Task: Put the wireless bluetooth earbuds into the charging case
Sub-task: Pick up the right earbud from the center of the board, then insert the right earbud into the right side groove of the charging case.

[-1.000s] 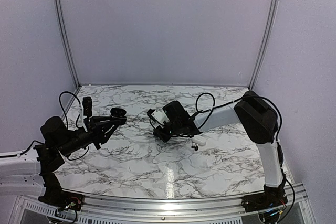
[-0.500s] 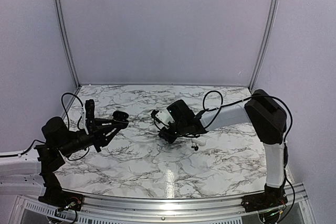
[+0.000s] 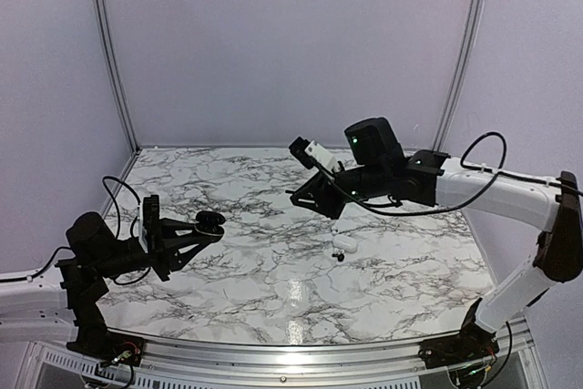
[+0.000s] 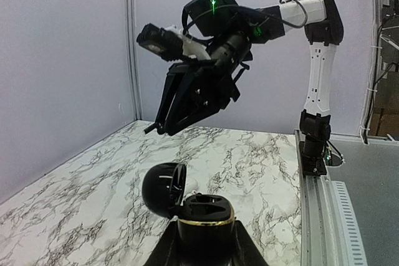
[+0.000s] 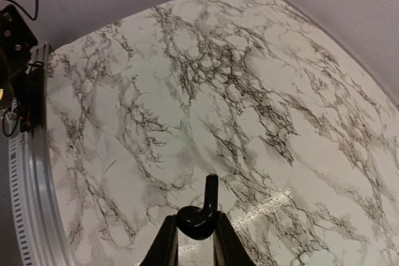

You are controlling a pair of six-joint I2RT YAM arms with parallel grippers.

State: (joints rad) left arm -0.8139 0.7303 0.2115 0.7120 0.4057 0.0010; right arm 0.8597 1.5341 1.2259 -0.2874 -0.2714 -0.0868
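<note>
From above, the left pincer [image 3: 199, 225] clamped the open charging case [image 3: 210, 220] at 9 o'clock on the worktop [image 3: 273, 280]. The right pincer [image 3: 294, 196] hung over the middle, its load hidden. A loose earbud [image 3: 339, 258] lay at 4 o'clock.

Left wrist: the lid [image 4: 163, 186] tipped toward 10 o'clock.

Right wrist: the right pincer pinched a second earbud [image 5: 197, 221], stem pointing to 12 o'clock.

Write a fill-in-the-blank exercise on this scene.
1. The left end effector grips the charging case, whose lid stands ____.
2. The right end effector pinches a ____ earbud.
3. The second earbud lies on the table, on the ____ arm's side.
Missing words: open; black; right.
</note>
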